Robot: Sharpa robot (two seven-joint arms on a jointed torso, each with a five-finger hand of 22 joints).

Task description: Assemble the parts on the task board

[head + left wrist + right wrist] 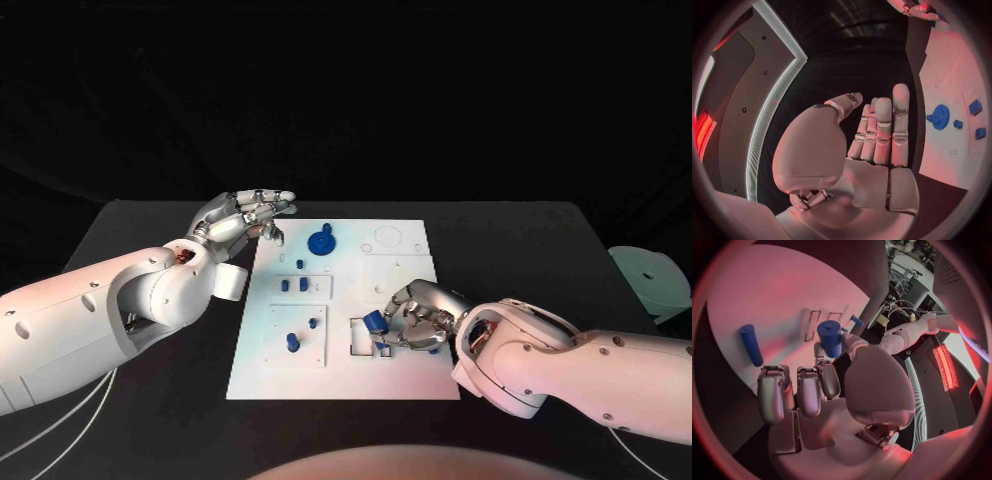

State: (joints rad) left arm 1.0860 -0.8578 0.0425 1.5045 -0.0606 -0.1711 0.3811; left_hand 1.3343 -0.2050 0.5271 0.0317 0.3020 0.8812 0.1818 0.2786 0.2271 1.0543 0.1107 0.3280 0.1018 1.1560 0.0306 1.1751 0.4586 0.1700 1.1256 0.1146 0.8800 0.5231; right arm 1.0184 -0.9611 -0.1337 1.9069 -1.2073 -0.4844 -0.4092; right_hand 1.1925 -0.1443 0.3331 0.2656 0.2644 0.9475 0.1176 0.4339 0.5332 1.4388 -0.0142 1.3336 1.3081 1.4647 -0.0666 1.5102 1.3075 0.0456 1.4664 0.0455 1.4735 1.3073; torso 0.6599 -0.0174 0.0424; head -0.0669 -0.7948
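Our right hand (pixel 410 318) pinches a blue peg (pixel 829 337) near its top; it looks light, rigid and smooth, likely slippery. Our left hand (pixel 242 216) hovers released at the task board (pixel 411 380) edge.

Task board (pixel 411 375) corner beneath right arm (pixel 577 365)

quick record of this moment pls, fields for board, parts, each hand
board: white task board on the black table
gear: blue gear at the board's far end
right hand: right hand over the board's near right part, pinching a blue cylinder
left hand: left hand at the board's far left corner, fingers straight and together, holding nothing
loose part: blue peg lying on the board beside the right hand
other parts: small blue pieces mid-board
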